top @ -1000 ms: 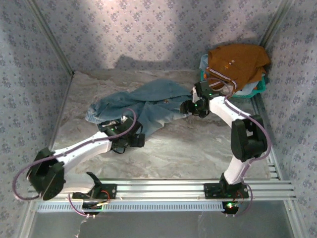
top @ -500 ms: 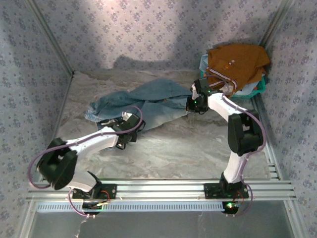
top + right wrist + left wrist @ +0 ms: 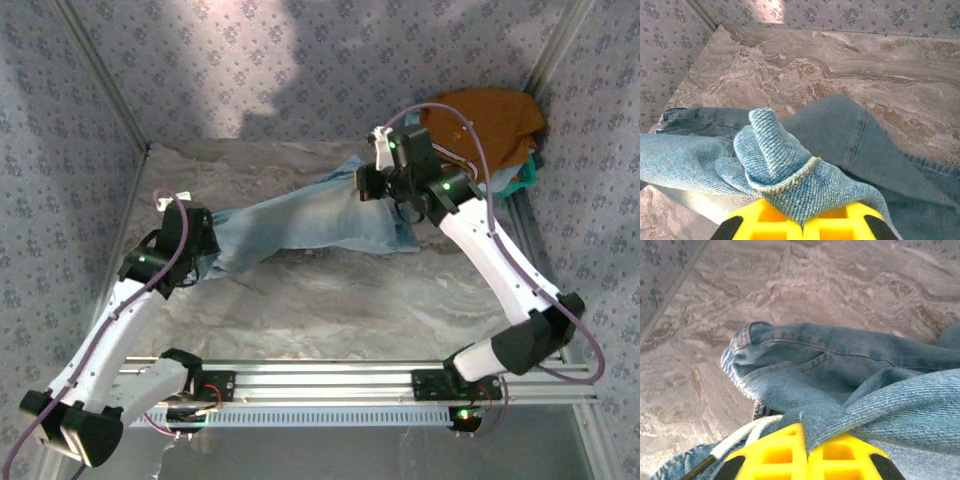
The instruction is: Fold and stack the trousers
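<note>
The marbled bench [image 3: 330, 310] lies below both tools. The trousers [image 3: 300, 220] hang stretched from one tool to the other. An orange-brown garment [image 3: 490, 120] sits just behind the right tool [image 3: 802, 222], which is clamped on a trouser fold. The left tool [image 3: 806, 442] is likewise closed on the trousers.

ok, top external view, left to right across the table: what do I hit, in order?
left gripper → trousers, held stretched between the two shut grippers → right gripper → orange-brown garment in the far right corner.
</note>
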Available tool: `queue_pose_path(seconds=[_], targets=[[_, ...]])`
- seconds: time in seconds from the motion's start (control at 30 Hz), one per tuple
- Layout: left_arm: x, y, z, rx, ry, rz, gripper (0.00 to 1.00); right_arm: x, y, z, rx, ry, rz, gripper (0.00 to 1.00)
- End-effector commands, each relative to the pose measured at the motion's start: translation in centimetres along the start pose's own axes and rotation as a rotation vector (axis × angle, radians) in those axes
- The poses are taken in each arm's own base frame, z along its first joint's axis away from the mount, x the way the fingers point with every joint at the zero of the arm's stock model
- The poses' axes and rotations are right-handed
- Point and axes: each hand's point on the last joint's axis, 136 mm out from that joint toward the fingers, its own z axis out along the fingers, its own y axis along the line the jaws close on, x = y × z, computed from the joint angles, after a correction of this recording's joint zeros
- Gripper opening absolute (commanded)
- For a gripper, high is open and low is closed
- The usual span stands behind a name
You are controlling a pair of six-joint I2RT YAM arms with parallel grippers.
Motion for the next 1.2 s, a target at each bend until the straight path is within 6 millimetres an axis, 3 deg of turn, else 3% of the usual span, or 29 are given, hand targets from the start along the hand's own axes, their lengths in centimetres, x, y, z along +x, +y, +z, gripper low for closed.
queue_pose_path(seconds=[0.0,0.1,0.2,0.37,0.43,0.53,0.6,0.63,0.67,0.73,0.8,0.93,1.03,1.17], targets=[[1.3,0.5,0.5,-0.011,0.061,-0.015,0.00,0.7,-1.0,3.6,0.037,0.099,0.025,0.00],[2.1,3.2,0.4,-0.121,0.046,-0.067,0.00,2.8,2.7,6.9,-0.085,0.188,0.034,0.02],[2.0,5.6,-0.1,-0.161,0.010,-0.178,0.00,6.3,7.2,9.0,-0.168,0.286,-0.006,0.05],[0.1,9.9,-1.2,-0.243,-0.076,-0.363,0.00,13.4,15.8,9.5,-0.385,0.438,0.032,0.06],[-1.1,10.9,-1.1,-0.257,-0.098,-0.423,0.00,15.1,18.9,8.6,-0.487,0.485,0.038,0.16],[-1.9,11.4,0.1,-0.274,-0.075,-0.453,0.00,16.1,19.9,7.1,-0.523,0.527,0.026,0.49],[-1.9,11.7,0.9,-0.296,-0.043,-0.447,0.00,16.0,18.8,6.4,-0.505,0.520,0.022,0.55],[-1.9,11.7,1.1,-0.303,-0.036,-0.446,0.07,15.7,17.8,6.3,-0.484,0.505,0.027,0.55],[-1.8,11.7,1.3,-0.304,-0.026,-0.442,0.21,15.8,16.1,6.2,-0.438,0.505,0.033,0.56],[-1.6,11.3,1.7,-0.281,-0.014,-0.445,0.59,15.8,11.6,6.8,-0.316,0.496,0.078,0.55],[-1.3,10.2,2.1,-0.214,0.007,-0.439,0.77,16.0,6.9,7.5,-0.196,0.480,0.123,0.54],[0.3,7.2,2.4,-0.119,0.069,-0.372,0.89,18.3,-2.2,9.1,-0.037,0.502,0.319,0.57],[2.2,4.1,2.5,-0.058,0.122,-0.271,0.90,20.2,-7.4,9.8,0.083,0.518,0.349,0.58],[5.2,0.4,3.1,0.015,0.190,-0.184,0.90,22.0,-10.4,10.2,0.163,0.574,0.333,0.64]])
